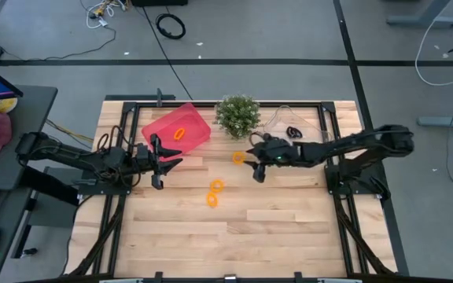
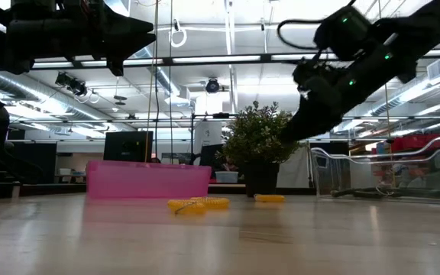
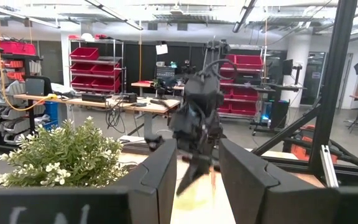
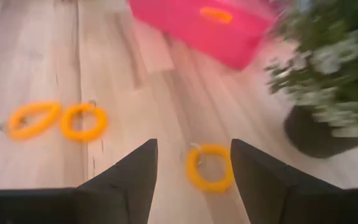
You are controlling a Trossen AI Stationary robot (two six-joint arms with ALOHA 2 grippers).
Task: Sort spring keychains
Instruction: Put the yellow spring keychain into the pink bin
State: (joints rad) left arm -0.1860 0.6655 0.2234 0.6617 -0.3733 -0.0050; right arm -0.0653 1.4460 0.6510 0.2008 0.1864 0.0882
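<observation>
My right fingers (image 4: 191, 177) stand spread and empty above an orange spring keychain (image 4: 209, 167) on the surface, at six o'clock from the plant (image 1: 237, 115). Light, springy coil; I'd pinch across its rim.

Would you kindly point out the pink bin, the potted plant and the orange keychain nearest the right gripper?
pink bin (image 1: 193, 124), high view, its floor.
potted plant (image 1: 237, 115), high view, its foliage.
orange keychain (image 4: 210, 167), right wrist view, its coil.
</observation>
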